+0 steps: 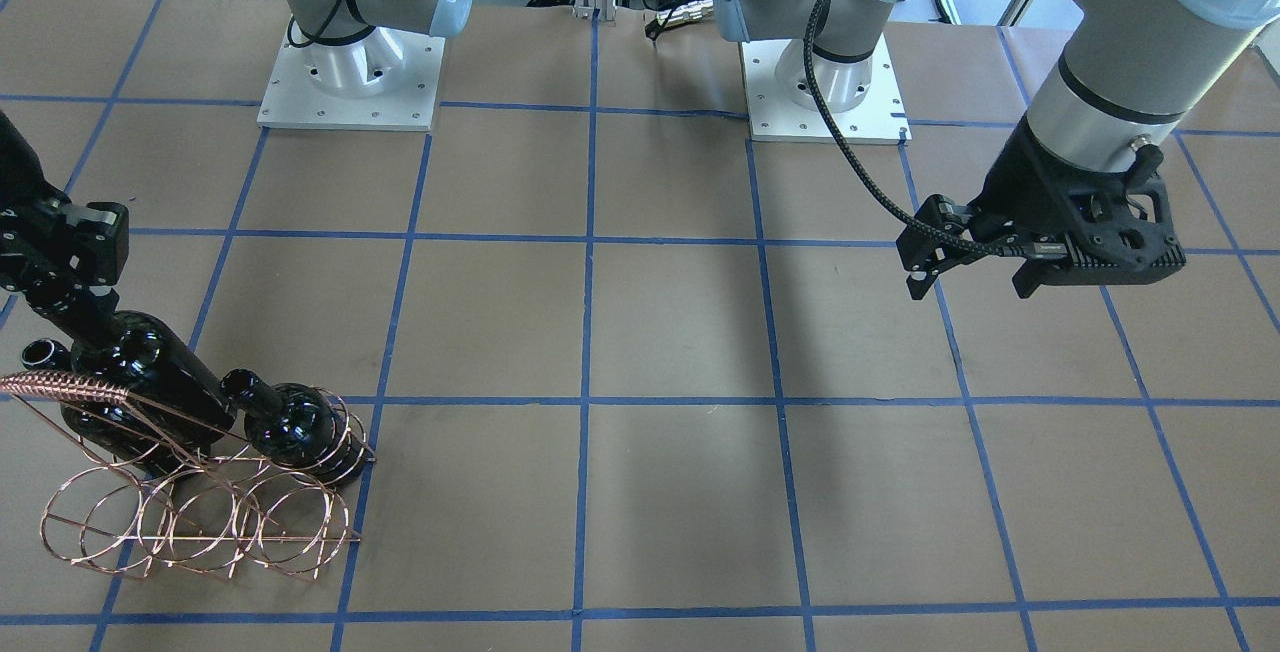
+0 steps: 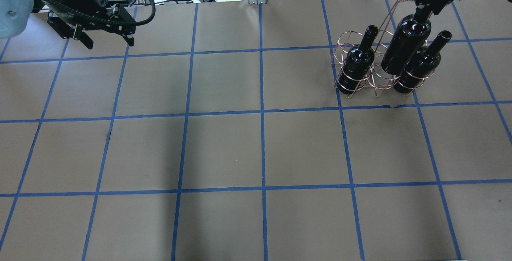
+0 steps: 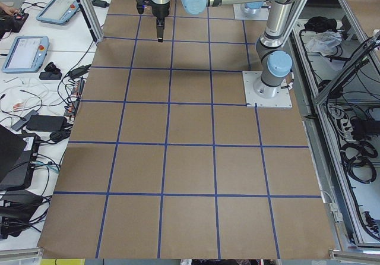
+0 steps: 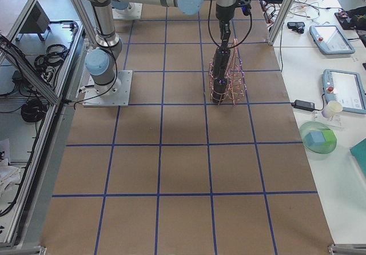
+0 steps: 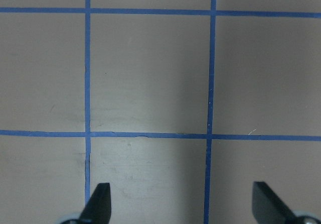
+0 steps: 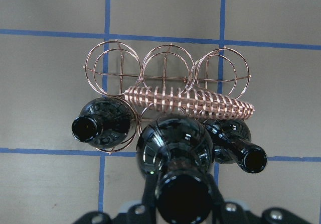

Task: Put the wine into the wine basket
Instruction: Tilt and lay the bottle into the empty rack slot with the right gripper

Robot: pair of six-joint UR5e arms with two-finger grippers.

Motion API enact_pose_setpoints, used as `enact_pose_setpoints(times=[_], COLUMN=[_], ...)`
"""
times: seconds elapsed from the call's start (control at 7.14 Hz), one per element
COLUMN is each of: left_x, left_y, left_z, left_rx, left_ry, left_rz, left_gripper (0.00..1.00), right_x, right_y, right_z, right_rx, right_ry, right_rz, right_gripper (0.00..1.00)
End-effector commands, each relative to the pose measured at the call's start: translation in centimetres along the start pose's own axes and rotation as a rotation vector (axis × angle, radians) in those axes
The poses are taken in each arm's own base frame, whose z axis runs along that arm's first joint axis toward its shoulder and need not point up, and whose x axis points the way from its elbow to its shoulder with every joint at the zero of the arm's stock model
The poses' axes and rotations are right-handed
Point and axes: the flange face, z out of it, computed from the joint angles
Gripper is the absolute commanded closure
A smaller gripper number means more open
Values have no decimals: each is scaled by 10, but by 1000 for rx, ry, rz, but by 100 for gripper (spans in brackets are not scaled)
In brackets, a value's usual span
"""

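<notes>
The copper wire wine basket (image 2: 357, 86) stands on the table's right side, at the far left in the front view (image 1: 200, 522) and mid-picture in the right wrist view (image 6: 165, 68). Two black wine bottles (image 2: 358, 63) (image 2: 420, 67) stand in the outer loops of one row. My right gripper (image 2: 425, 11) is shut on the neck of a third wine bottle (image 2: 406, 45), held upright over the middle loop between them (image 6: 175, 148). I cannot tell whether its base is inside the loop. My left gripper (image 2: 106, 41) is open and empty at the far left (image 5: 183, 206).
The basket's coiled handle (image 6: 190, 101) runs close beside the held bottle. The basket's other row of loops (image 6: 218, 71) holds nothing. Brown table with blue tape grid (image 2: 260, 153). Arm bases (image 1: 350, 82) stand at the robot's edge.
</notes>
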Motion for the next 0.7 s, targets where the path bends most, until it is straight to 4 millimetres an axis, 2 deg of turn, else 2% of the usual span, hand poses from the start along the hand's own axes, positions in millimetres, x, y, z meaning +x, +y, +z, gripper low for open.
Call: enact_pose_setpoints(times=[0.0,0.28,0.56], left_x=[0,-1,-2], left_y=[1,3,6], left_z=[-1,-3,9], left_rx=[1,2,-18], left_ry=[0,-8,-6], left_rz=[4,3,1], left_gripper=[0,0,0], right_x=[0,0,0], right_y=[-4,-7,-7], right_z=[6,10,15], right_rx=[4,7,1], right_ry=[-13,-11,-13], right_rz=[-5,-18,-44], right_gripper=[100,100,100])
